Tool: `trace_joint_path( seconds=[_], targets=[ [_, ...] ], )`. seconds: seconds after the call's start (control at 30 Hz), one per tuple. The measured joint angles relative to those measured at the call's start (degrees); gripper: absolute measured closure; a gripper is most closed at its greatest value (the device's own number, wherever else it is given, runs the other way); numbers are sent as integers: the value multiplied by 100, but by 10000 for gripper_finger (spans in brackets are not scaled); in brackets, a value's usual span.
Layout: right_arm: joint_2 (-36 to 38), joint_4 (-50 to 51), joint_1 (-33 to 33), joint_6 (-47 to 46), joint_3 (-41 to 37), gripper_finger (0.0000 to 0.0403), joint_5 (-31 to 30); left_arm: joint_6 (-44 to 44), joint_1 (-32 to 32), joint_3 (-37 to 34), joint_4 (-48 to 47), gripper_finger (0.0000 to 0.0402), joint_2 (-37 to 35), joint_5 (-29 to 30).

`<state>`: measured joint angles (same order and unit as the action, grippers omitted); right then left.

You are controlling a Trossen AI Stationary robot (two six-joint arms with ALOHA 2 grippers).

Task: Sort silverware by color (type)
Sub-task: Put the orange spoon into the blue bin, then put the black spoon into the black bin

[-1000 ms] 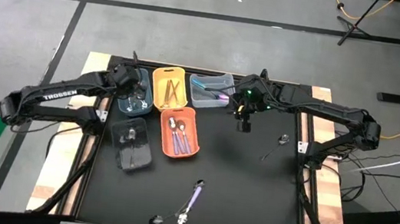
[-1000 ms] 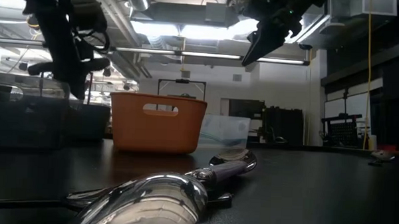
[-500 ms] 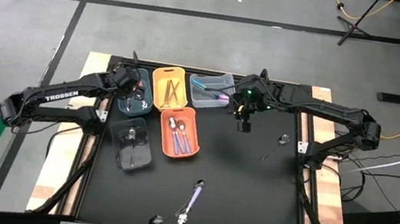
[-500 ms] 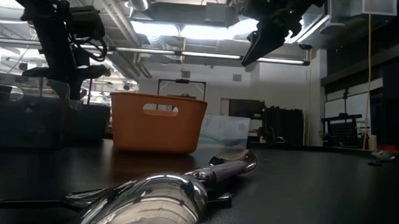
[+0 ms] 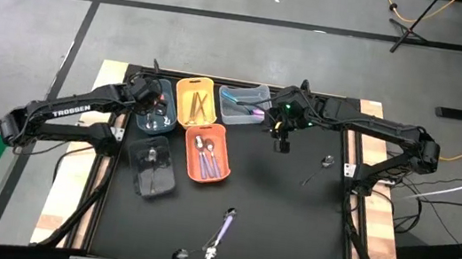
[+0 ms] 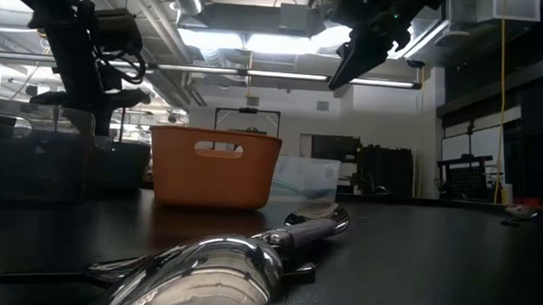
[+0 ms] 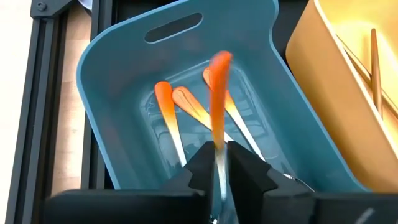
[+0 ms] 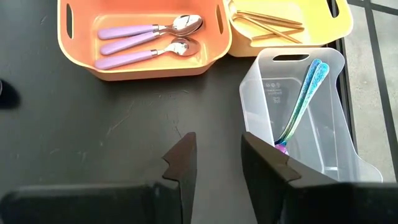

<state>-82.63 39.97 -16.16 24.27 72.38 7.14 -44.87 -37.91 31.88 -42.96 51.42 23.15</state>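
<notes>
Most of the silverware is already sorted. The blue bin [image 7: 112,93] holds orange-handled pieces, and the left gripper [image 7: 217,163] hovers directly over it with another orange-handled utensil [image 7: 217,93] upright and blurred between its fingers; the jaws look barely parted, so whether it is gripped or dropping cannot be told. The yellow bin [image 5: 194,100] holds gold pieces, the orange bin [image 8: 81,53] three purple-handled spoons [image 8: 146,38], the clear bin [image 8: 298,124] iridescent pieces [image 8: 305,93], and a dark bin [image 5: 153,166] near the left edge holds a few more. The right gripper [image 8: 214,152] hangs empty with its fingers apart above bare tabletop just beside the clear bin. Left on the table are a purple-handled spoon [image 5: 223,228] near the front, a small piece [image 5: 181,254] close by it, and a silver utensil [image 5: 317,170] on the right side. By this count only a few pieces remain to place.
</notes>
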Motion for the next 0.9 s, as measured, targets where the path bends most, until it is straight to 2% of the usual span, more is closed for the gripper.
trace_joint_path(
  seconds=[0.33,0.63,0.9],
  targets=[
    [0,0,2,-7,0,288,0,-6,0,0,8,315,0,1],
    [0,232,2,-640,0,288,0,-4,0,0,20,315,0,-2],
    [-1,664,2,-1738,0,288,0,-4,33,0,20,319,0,-6]
  ],
)
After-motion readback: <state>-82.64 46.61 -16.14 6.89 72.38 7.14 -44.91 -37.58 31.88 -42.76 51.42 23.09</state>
